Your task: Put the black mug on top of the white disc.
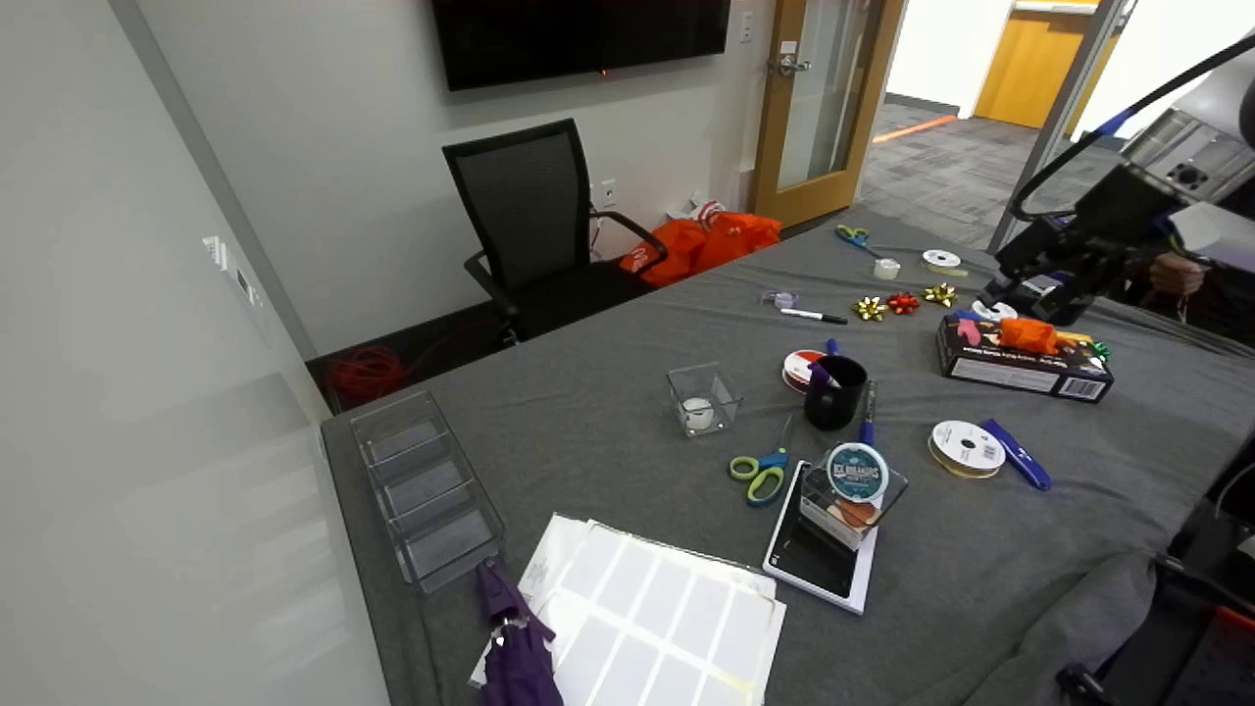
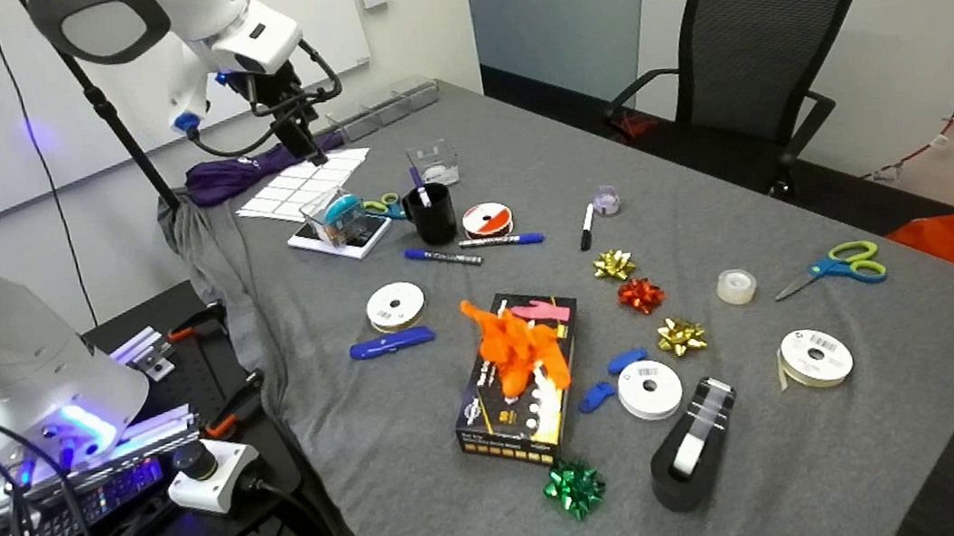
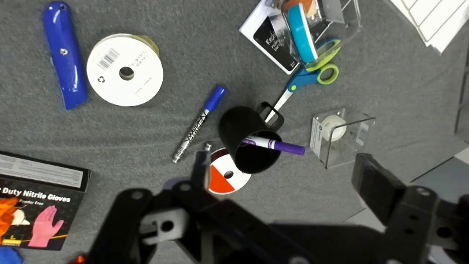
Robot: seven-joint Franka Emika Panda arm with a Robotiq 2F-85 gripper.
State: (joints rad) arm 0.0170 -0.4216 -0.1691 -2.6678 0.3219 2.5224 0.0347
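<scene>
Your black two-fingered gripper (image 3: pixel 284 158) hangs above the grey cloth-covered table (image 1: pixel 588 412), fingers spread wide. Ahead of them in the wrist view, nearer the view-L finger, you've got the squat cylindrical black mug (image 3: pixel 242 126): upright in both exterior views, mouth up, long axis vert. Its handle points ahead & view-R, twd the blue-and-green-handled scissors (image 3: pixel 304 77), whose blade shows thru the handle's loop. A white-and-purple marker (image 3: pixel 274 144) leans out of the mug's mouth twd view-R. Just beside the mug, partly hidden behind it, is the round red-and-white spool (image 3: pixel 221 181); can't tell if they touch. Near the mug at view-R: the square clear plastic box (image 3: pixel 346 150) w/ a white roundish item (image 3: pixel 332 126) in it. Ahead & view-L, a blue-capped marker (image 3: pixel 199 124) lies b/w the mug and the flat round white disc (image 3: pixel 143 79), which has its dark centre hole facing up. Just beside the disc, farther view-L, you have the long blue utility knife (image 3: pixel 66 58); level w/ your fingers, far view-L, the black glove box (image 3: pixel 71 209).
</scene>
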